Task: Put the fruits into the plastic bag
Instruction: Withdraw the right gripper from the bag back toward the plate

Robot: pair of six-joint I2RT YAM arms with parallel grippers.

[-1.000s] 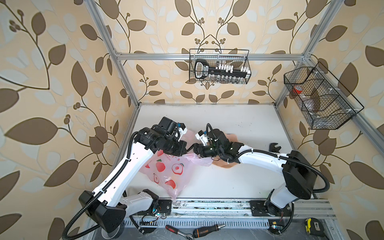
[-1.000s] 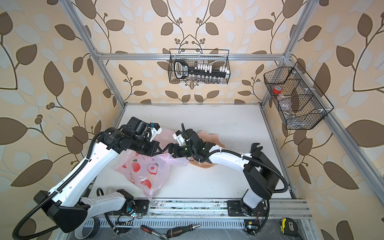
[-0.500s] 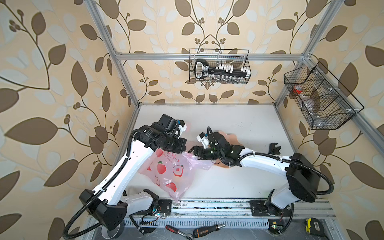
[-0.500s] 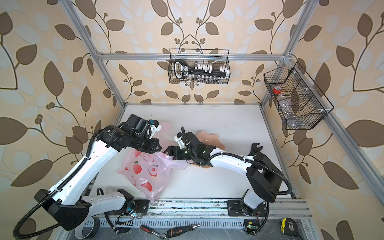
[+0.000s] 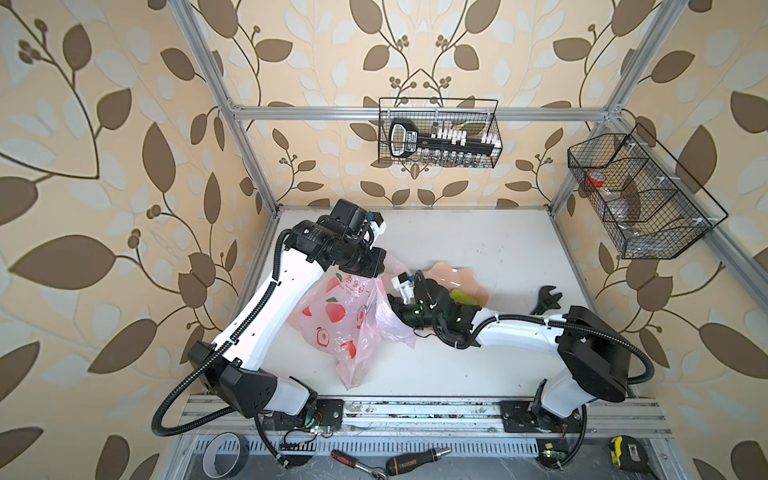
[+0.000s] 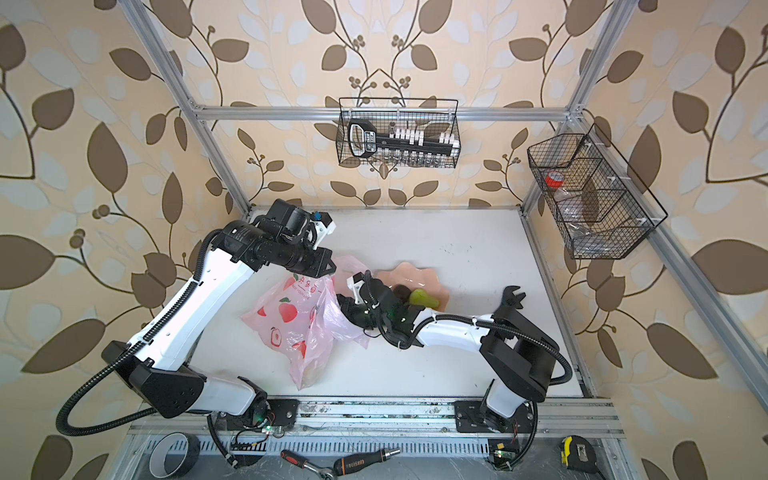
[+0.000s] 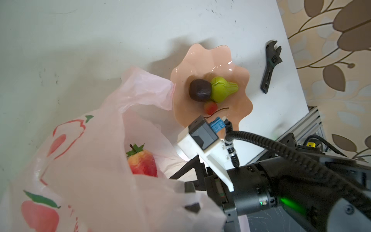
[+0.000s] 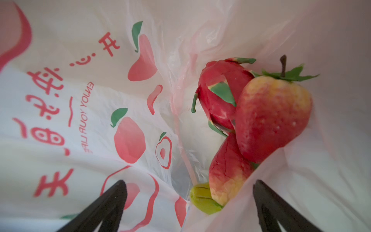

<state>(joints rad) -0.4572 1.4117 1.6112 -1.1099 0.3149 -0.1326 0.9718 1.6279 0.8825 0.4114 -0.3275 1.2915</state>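
My left gripper (image 5: 374,269) is closed, but I cannot see its fingertips. In both top views the wrist sits over them, and in the left wrist view pink film fills the foreground. The plastic bag (image 5: 338,328) lies on the left half of the table (image 5: 478,249). Its top rim is drawn up under that wrist, so I take the rim as pinched there. My right gripper (image 8: 188,181) sits inside the bag's mouth with its jaws spread wide and nothing between them. A fold of film covers the base of one finger.

Deep in the bag I see the strawberry (image 8: 273,118) leaning on the dragon fruit (image 8: 218,96). Against them is a red-and-yellow fruit (image 8: 226,172) I cannot name, half behind the fold, and a yellow-green piece (image 8: 202,200), mostly hidden.

The peach bowl (image 7: 200,60) stands just beside the bag, part of its rim cut off by my right arm (image 7: 261,180). In it lie the dark plum (image 7: 200,90) touching the green pear (image 7: 222,91), and a small red fruit (image 7: 210,106) just beside them.
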